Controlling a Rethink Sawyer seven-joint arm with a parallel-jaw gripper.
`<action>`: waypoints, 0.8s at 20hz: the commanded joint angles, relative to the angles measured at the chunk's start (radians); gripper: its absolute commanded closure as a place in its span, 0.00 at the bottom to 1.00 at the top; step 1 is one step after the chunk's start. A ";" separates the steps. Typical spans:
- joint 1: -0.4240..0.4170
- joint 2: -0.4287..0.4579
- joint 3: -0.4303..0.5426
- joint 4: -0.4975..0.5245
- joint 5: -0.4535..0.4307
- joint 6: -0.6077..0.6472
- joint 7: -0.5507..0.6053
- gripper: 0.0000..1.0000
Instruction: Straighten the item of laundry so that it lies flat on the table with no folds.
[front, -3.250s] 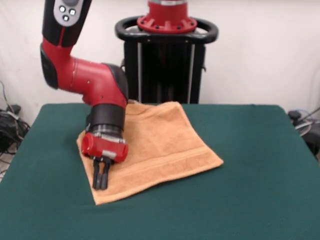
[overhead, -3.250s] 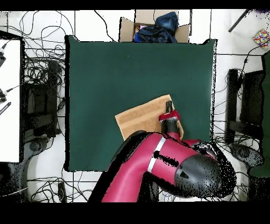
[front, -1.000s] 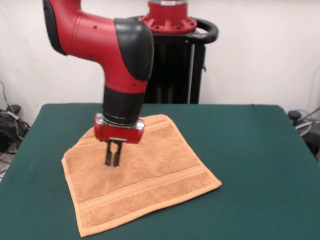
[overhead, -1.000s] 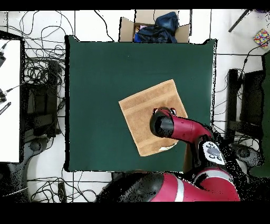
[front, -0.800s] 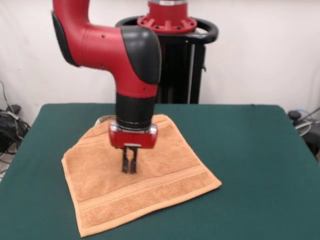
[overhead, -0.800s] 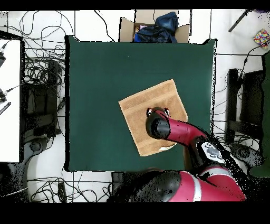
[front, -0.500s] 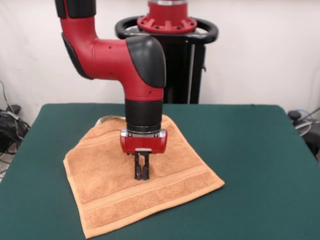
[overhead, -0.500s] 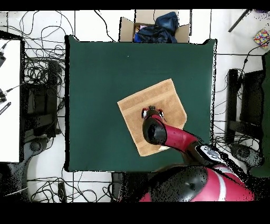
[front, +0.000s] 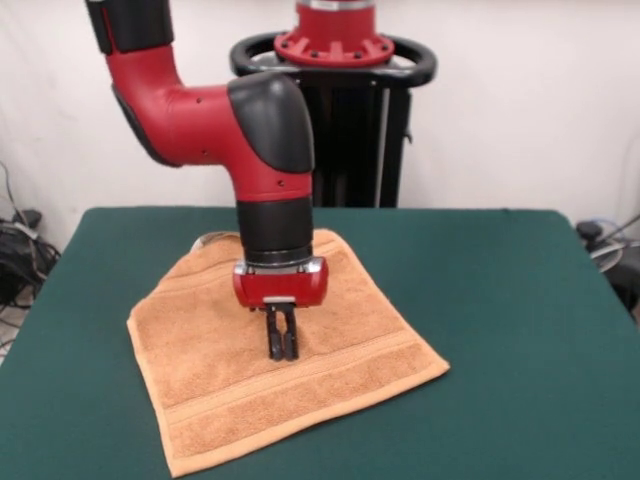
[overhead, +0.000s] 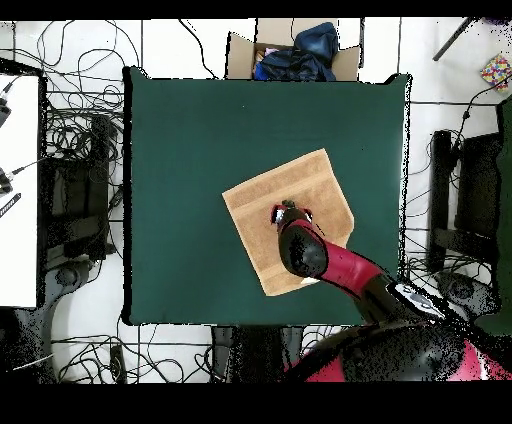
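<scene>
One orange-tan towel (front: 290, 370) spread out on the green table (front: 520, 330), set diagonally, one stripe band seen near its front edge, one gripper (front: 282, 347) pointed down over towel centre, fingers pressed together.

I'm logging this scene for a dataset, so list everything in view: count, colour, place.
towel: one, orange-tan, spread open on the table's robot side, under the gripper.
table: one, dark green, fills the middle.
cardboard box: one, brown, holding dark blue cloth, on the floor beyond the table's far edge.
cables: many, black, on the floor around the table.
pedestal: one, black with a red top, behind the table.
arm: one, red and black, bent down over the towel.
gripper: one, black, fingers together, at the towel's middle.
</scene>
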 joint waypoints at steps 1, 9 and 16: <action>-0.038 0.307 0.249 0.059 0.024 0.115 0.236 1.00; -0.104 0.390 0.336 0.103 0.030 0.116 0.242 1.00; -0.157 0.480 0.384 0.108 0.025 0.131 0.217 1.00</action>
